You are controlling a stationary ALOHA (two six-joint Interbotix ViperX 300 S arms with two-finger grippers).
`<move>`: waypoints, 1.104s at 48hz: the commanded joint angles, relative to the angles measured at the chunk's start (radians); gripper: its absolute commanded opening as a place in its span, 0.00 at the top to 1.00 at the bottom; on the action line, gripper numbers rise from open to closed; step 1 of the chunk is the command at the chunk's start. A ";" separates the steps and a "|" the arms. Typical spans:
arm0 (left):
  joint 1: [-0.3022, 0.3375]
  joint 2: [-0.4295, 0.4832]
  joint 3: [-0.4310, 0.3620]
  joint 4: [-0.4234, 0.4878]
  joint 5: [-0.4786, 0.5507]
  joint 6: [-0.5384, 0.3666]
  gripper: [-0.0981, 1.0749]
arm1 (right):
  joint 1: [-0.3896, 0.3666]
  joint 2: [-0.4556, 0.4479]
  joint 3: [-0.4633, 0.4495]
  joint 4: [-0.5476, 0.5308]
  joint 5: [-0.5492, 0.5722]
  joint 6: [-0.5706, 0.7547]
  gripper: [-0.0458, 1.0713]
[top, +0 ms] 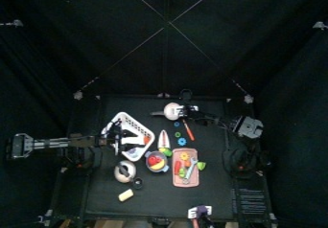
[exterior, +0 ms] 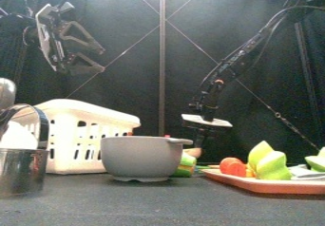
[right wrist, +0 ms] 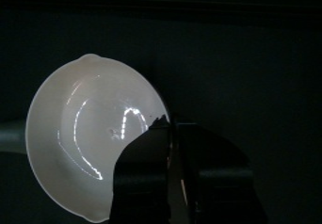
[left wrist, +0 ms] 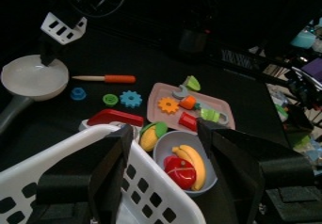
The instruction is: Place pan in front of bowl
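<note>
1. The small round white-inside pan [right wrist: 94, 143] is held up off the table by the right gripper [right wrist: 170, 167]. The jaws are pinched almost together on its rim, and the grey handle sticks out to the side of the pan.
2. Seen from above, the pan [top: 170, 109] hangs over the back of the table. The small grey dark-rimmed bowl [top: 157, 161] sits nearer the front edge, so the pan is on the wrong side of the bowl for now.
3. The move turns on this: the pan would have to be carried forward, past or over the bowl, and set down on the bare strip at the table's front. The right arm is clearly the one for it.
4. The bowl [left wrist: 183, 162] is loaded with red and yellow toy pieces. Just beside it, an oblong pinkish tray [left wrist: 189, 105] holds more coloured pieces.
5. The left gripper [left wrist: 172, 171] is spread wide with nothing in it, parked by the white slatted plastic basket [exterior: 76, 130].
</note>
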 commanded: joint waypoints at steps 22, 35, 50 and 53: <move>0.009 -0.114 0.032 -0.005 0.067 0.000 0.14 | 0.153 -0.347 0.080 0.017 0.018 -0.002 0.65; 0.020 -0.158 0.052 -0.035 0.086 0.002 0.14 | 0.356 -0.469 0.175 0.029 0.009 0.000 0.65; 0.023 -0.158 0.054 -0.037 0.086 0.002 0.14 | 0.611 -0.500 0.258 0.100 -0.147 0.002 0.65; 0.023 -0.158 0.054 -0.037 0.084 0.002 0.14 | 0.661 -0.489 0.272 0.117 -0.204 0.003 0.65</move>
